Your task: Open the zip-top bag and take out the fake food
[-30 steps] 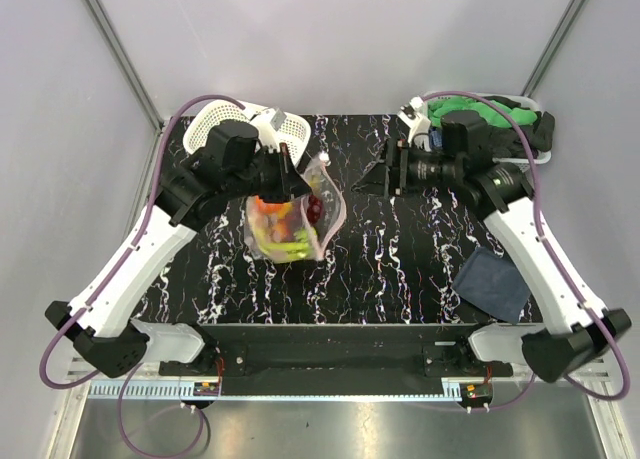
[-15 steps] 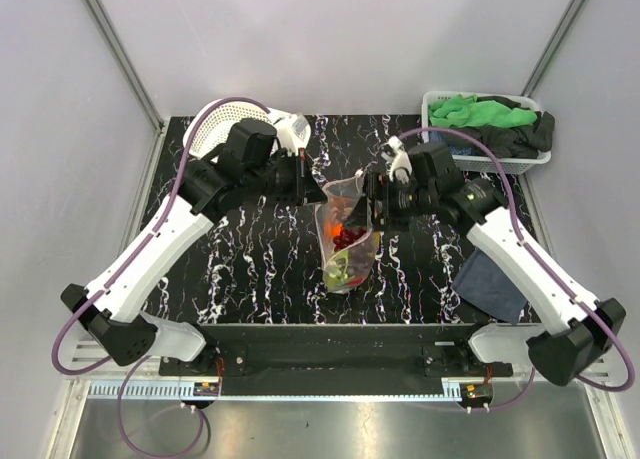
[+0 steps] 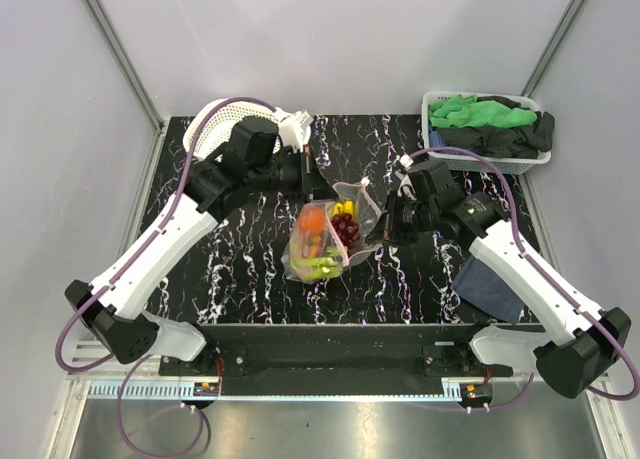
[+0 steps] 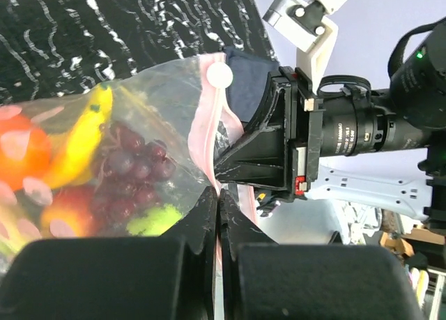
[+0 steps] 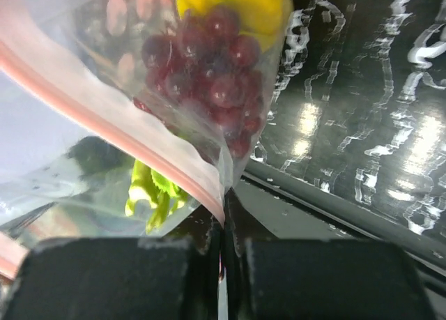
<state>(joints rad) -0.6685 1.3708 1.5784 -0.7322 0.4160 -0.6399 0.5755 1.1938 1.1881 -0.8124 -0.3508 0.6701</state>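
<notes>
- Spanning the gap between both arms near the middle of the counter point(image 3: 420, 279), the zip-top bag point(image 3: 358, 207) is gripped at two points.
- Its pinkish zip strip point(image 4: 202, 125) is pinched by the closed left gripper point(image 3: 316, 187).
- Another part of the strip is clamped by the closed right gripper point(image 3: 377, 236).
- The fake food point(image 3: 322, 235) is contained inside the bag.

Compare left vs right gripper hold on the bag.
Left gripper pinches the zip-top bag at its far corner; right gripper pinches its nearer right corner. Left gripper reaches in from the left, right gripper from the right. Both are shut on the pink zip strip.
</notes>
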